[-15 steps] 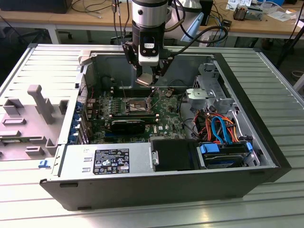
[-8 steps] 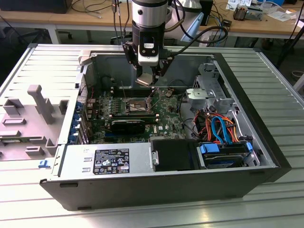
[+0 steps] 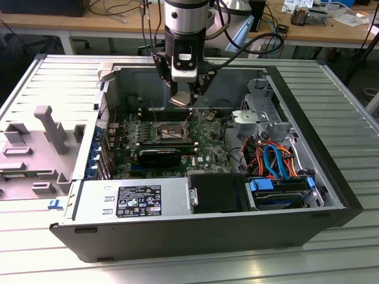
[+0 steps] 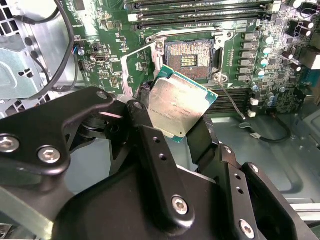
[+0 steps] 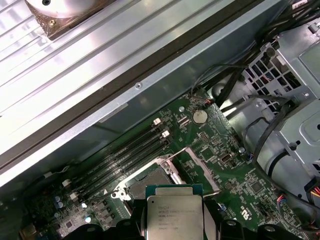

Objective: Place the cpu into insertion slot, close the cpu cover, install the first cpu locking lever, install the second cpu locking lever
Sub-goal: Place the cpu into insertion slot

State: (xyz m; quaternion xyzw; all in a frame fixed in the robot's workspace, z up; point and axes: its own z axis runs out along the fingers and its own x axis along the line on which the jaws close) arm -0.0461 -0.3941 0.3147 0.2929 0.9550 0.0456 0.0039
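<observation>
The cpu [image 4: 177, 105] shows dull silver metal (matt).

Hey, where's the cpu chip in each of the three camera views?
Exterior view: chip hangs tilted above the socket, mid-board.
Second wrist view: chip tilted, in front of the socket.
First wrist view: chip overlapping the socket.
Shared landmark: the socket.

You have the cpu [image 4: 177, 102] in the gripper [image 4: 171, 120], above the motherboard [image 4: 115, 55] near the insertion slot [image 4: 190, 60], which lies between memory slots [image 4: 200, 9].
</observation>
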